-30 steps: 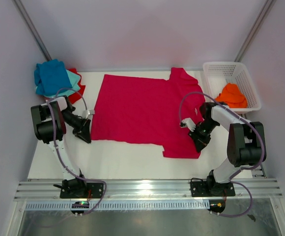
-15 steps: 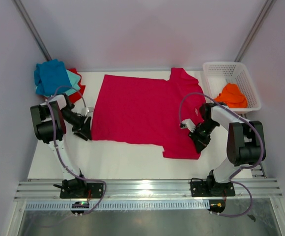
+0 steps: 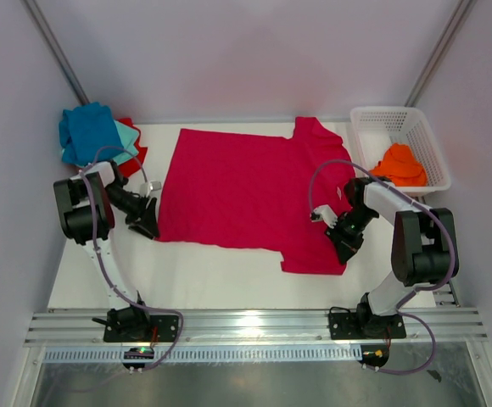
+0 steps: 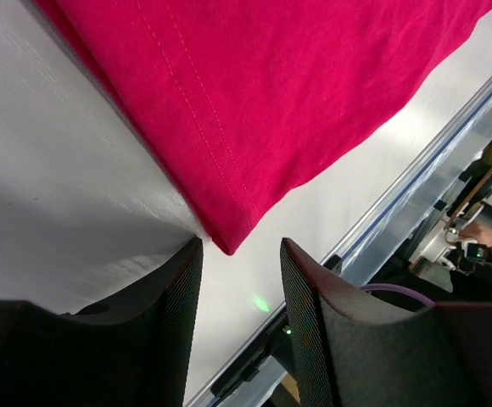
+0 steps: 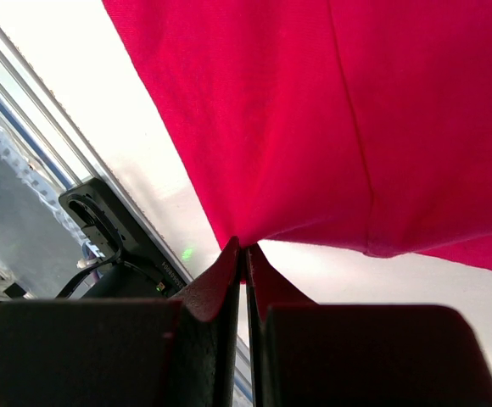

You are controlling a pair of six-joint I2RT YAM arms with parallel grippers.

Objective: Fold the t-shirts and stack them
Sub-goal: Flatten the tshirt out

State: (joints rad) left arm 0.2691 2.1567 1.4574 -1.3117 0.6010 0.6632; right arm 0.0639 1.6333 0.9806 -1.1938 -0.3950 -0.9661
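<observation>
White table (image 3: 212,280) and pale walls make the whole workplace. On the middle of it the crimson t-shirt (image 3: 237,186) lies spread flat, with the hem to the left and the sleeves to the right. At the far left corner a blue t-shirt (image 3: 89,131) sits on a small pile. At the far right an orange t-shirt (image 3: 399,165) lies in the white lattice basket (image 3: 373,117).

The left gripper (image 4: 239,254) is low at the near hem corner. Its jaws stand apart, and the corner of the cloth points into the gap; the left wrist view does not show it touching either pad. The right gripper (image 5: 244,250) has its jaws pressed together on the edge of the near sleeve. The cloth gathers to a point at the tips, so I judge it is pinched there.

The shirt looks light, soft and limp. It will probably sag and wrinkle between two holds, and it can slip out of a shallow pinch. The double-stitched hem is the firmer place, so I would take the left corner deep over this seam before any lifting.
</observation>
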